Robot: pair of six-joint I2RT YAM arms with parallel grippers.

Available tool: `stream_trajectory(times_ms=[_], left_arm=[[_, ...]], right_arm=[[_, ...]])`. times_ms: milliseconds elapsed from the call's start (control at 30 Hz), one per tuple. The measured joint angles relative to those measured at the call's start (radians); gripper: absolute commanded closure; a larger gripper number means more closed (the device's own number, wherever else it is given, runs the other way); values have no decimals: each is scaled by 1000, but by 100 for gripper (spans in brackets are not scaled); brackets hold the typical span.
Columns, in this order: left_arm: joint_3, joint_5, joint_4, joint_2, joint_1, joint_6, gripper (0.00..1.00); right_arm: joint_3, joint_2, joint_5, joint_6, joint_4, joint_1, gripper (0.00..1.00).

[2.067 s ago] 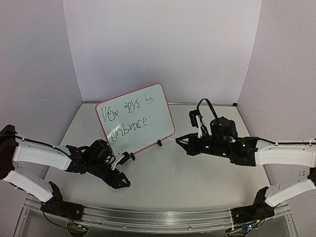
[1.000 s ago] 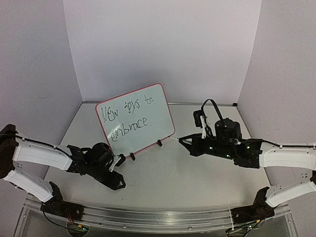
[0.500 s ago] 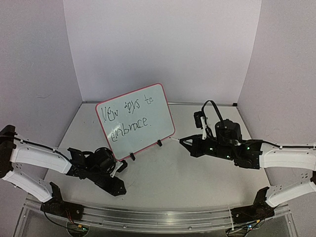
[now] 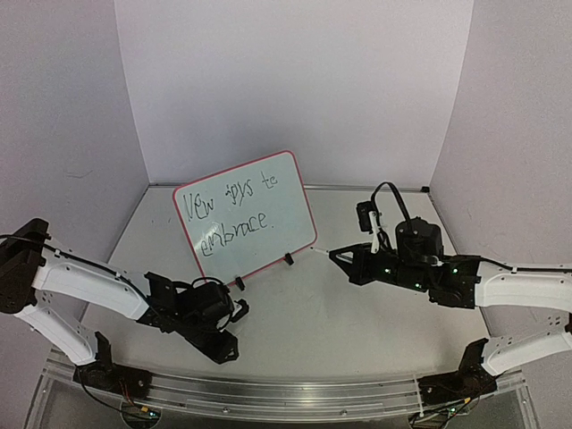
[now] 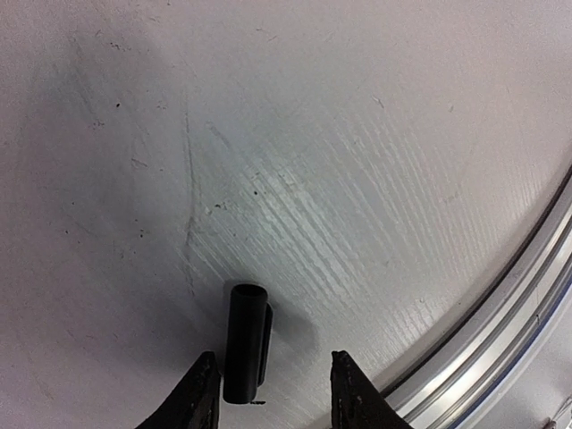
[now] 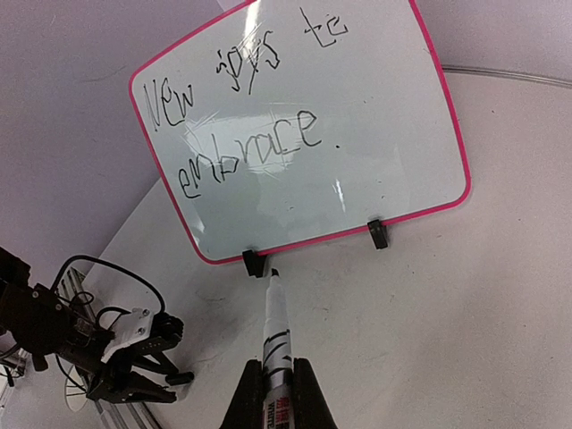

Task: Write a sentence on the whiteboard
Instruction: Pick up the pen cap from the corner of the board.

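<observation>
The whiteboard [image 4: 243, 214] stands tilted on two black feet at the back left of the table, and it also fills the top of the right wrist view [image 6: 375, 116]. The sentence [image 4: 234, 210] reads "New joys to embrace." in two black lines [image 6: 241, 116]. My right gripper [image 4: 347, 260] is shut on a white marker [image 6: 275, 331], whose uncapped tip points at the board's left foot, well short of it. My left gripper [image 5: 273, 398] is open low over the table, and a black marker cap [image 5: 246, 344] lies between its fingers, close to the left one.
An aluminium rail [image 4: 268, 389] runs along the table's near edge, close to the left gripper [image 5: 500, 313]. White walls enclose the back and sides. The left arm's wrist and cable show at the bottom left of the right wrist view [image 6: 116, 349].
</observation>
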Motion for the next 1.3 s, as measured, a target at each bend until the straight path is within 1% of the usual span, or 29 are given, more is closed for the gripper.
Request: stream_trajectory(times_ms=[167,300,600,667,800,933,1033,1167,1300], left_arm=[[18,-36,-32,17,-11,1,70],[30,-54,-51,27,-13,0,79],[33,-49,-57,32,-13,-7,97],[33,-44,-52,30,-14,-4,100],[32,-39,-51,28,-14,-1,100],[32,-40,-69,9,-15,15,100],[33,-43,-78,-37,-16,50,100],[68,-53,-87,-97,-16,134,100],[139,-57,-87,-112,-16,247,100]], right_arm=[[0,-3,8,0,0,0,100],[0,-3,13,0,0,0,100],[0,-10,11,0,-33,0,100],[0,-19,8,0,-55,0,100],[19,-24,-10,-2,-140,-3,100],[23,-33,-110,-4,-208,-41,100],[23,-44,-215,-3,-242,-101,100],[38,-46,-359,-2,-278,-166,100],[84,-20,-502,1,-293,-179,100]])
